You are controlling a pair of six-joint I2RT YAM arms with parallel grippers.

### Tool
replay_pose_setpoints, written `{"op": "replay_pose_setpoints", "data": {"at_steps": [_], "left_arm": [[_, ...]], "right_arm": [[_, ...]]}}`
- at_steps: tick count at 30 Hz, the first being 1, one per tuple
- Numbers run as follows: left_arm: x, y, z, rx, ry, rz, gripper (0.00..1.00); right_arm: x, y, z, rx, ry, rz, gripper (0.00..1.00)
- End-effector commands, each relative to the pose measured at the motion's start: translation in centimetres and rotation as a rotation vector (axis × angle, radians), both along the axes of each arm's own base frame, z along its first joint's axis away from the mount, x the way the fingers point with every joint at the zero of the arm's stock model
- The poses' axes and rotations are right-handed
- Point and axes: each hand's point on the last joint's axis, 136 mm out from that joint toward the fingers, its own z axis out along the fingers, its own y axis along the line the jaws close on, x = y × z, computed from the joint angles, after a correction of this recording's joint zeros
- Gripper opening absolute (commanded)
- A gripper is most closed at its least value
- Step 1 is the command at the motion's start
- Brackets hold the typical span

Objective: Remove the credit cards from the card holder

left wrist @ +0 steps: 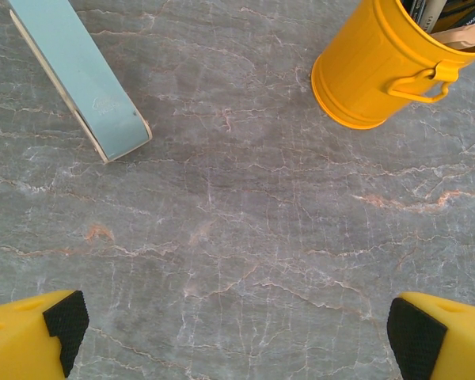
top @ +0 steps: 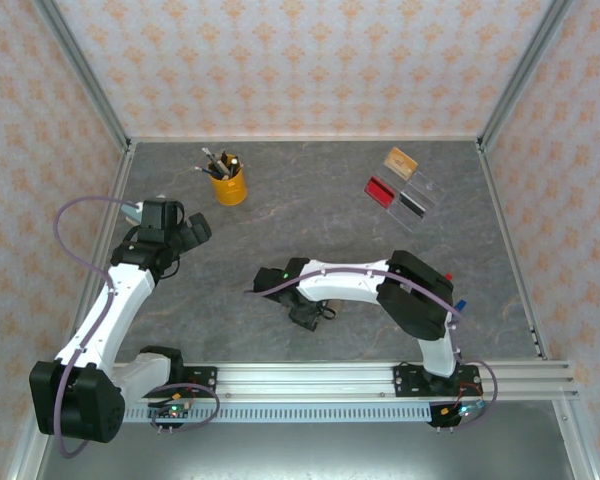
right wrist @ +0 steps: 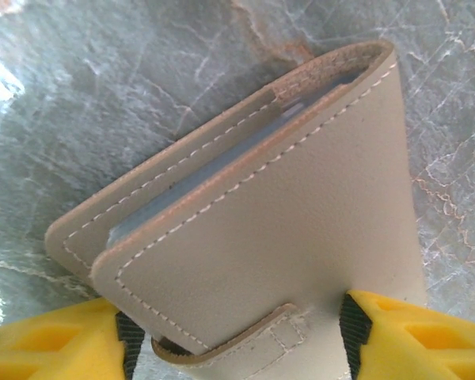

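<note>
Right gripper, right wrist view: right gripper [right wrist: 237, 340] is straddling the strap end of the card holder [right wrist: 285, 206], one yellow finger on each side. The black pads [right wrist: 350, 328] are sitting at or against the leather; whether they are clenching it cannot be told.
Card holder, right wrist view: it is sitting folded over the grey marbled table [right wrist: 103, 87], stitched outer flap uppermost, strap tab [right wrist: 249, 326] between the fingers. A slit of paler lining is showing between the flaps; no card edge is readable there.
Left gripper, left wrist view: left gripper [left wrist: 237, 336] is hanging released, fingers wide apart, nothing between them.
Bystanders, left wrist view: a light-blue block [left wrist: 87, 79] is lying at upper left; a yellow tin cup [left wrist: 372, 71] of pens [left wrist: 451, 12] is standing upright at upper right.
Arms, top view: the right arm [top: 350, 280] is reaching leftward to the front centre of the table; the left arm [top: 110, 300] is waiting at the left, well apart from it.
Credit cards, top view: a tan-orange card [top: 401, 160] and a red card [top: 382, 190] are lying at the far right; a black card [top: 412, 204] is lying in a clear tray [top: 425, 185] just beside them. All are well apart from the holder.
Step in hand: judged to be securing the holder at its strap end.
Next move: probably calling for a firm pinch without crushing the fold, then opening the flap so the slots are facing up. The free arm is likely needed to check for, and draw out, any card inside.
</note>
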Motion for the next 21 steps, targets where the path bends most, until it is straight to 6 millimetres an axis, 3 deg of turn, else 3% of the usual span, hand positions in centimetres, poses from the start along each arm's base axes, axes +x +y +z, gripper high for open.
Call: {"op": "replay_pose_setpoints", "data": {"at_steps": [1,8,14,21], "left_arm": [[-0.1,0.1,0.0,-0.002,0.012,0.008,1.0],[-0.2,-0.3,-0.3,-0.027,0.02,0.0,1.0],[-0.2,-0.9,-1.2,-0.066,0.052,-0.003,1.0],[-0.2,-3.5,-3.1,-0.19,0.093,-0.082,1.0]], "right_arm": [[0.8,0.0,-1.0,0.028,0.001,-0.047,0.64],[0.8,1.2,-1.1,0.187,0.097,-0.183,0.54],[1.4,3.1,0.0,0.415,0.19,-0.341,0.5],[3.5,3.4,1.5,0.597,0.25,-0.561,0.48]]}}
